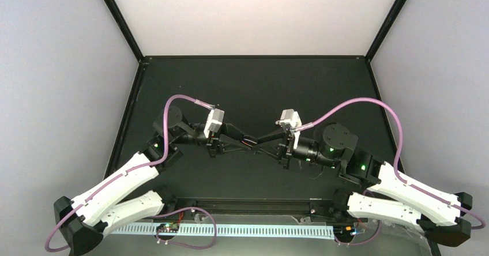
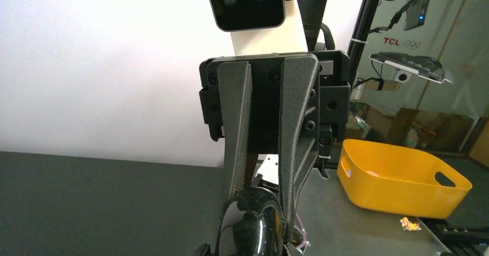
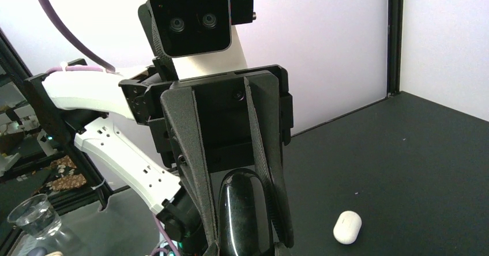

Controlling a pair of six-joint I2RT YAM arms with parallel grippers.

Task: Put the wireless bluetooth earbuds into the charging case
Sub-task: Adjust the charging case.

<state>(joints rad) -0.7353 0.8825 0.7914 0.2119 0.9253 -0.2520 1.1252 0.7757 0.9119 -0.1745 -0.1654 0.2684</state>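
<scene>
While right jaws clamp the black case (image 2: pixel 256 227), left jaws flank it, grip unclear (white earbud (image 3: pixel 347 227) apart)

A glossy black charging case (image 3: pixel 239 210), rounded and dark all over, is held roughly level between the fingers of the right gripper (image 3: pixel 247 243), which are pressing on both of its sides. Its other end is sitting between the fingertips of the left gripper (image 2: pixel 258 213), though it is not clear if those are gripping it. A white earbud is lying flat on the dark table (image 3: pixel 415 169), well apart from the black case.
</scene>
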